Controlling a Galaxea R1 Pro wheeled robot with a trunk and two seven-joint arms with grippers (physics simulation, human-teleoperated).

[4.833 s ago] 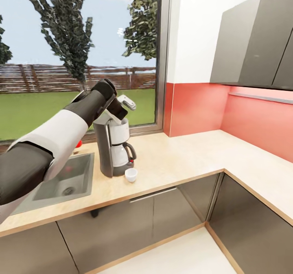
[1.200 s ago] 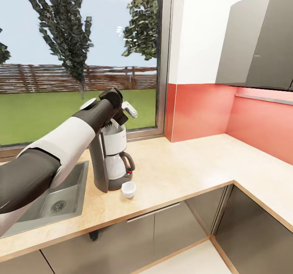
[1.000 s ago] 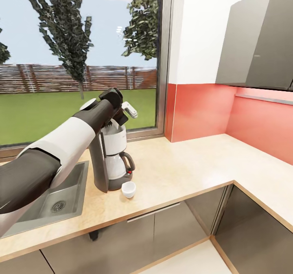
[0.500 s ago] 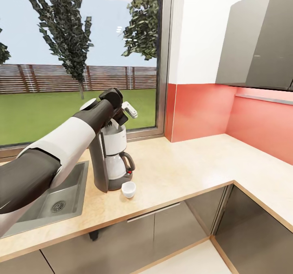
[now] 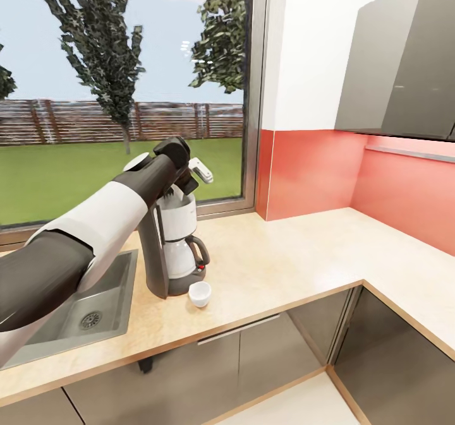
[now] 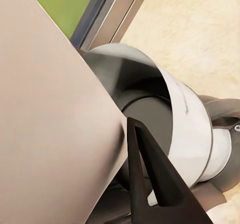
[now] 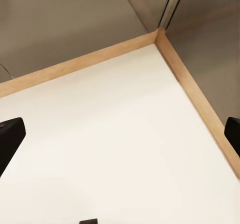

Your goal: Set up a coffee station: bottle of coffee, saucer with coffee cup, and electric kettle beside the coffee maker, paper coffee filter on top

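Note:
The grey and white coffee maker (image 5: 165, 257) stands on the wooden countertop (image 5: 284, 267) beside the sink. A small white coffee cup (image 5: 200, 293) sits on the counter just in front of it. My left gripper (image 5: 189, 182) hovers right over the coffee maker's top, shut on a beige paper coffee filter (image 6: 50, 124). In the left wrist view one dark finger (image 6: 150, 179) presses against the filter above the machine's open basket (image 6: 165, 99); the other finger is hidden behind the paper. My right gripper (image 7: 120, 139) is open, low over the white floor.
A steel sink (image 5: 88, 314) lies left of the coffee maker. A large window (image 5: 126, 84) runs behind it, with a red backsplash (image 5: 309, 172) and dark wall cabinets (image 5: 398, 65) to the right. The counter turns a corner at the right. Dark base cabinets (image 5: 253, 355) stand below.
Since the oldest frame the whole view has shifted, with my left arm staying over the coffee maker. Over the last second nothing has visibly moved.

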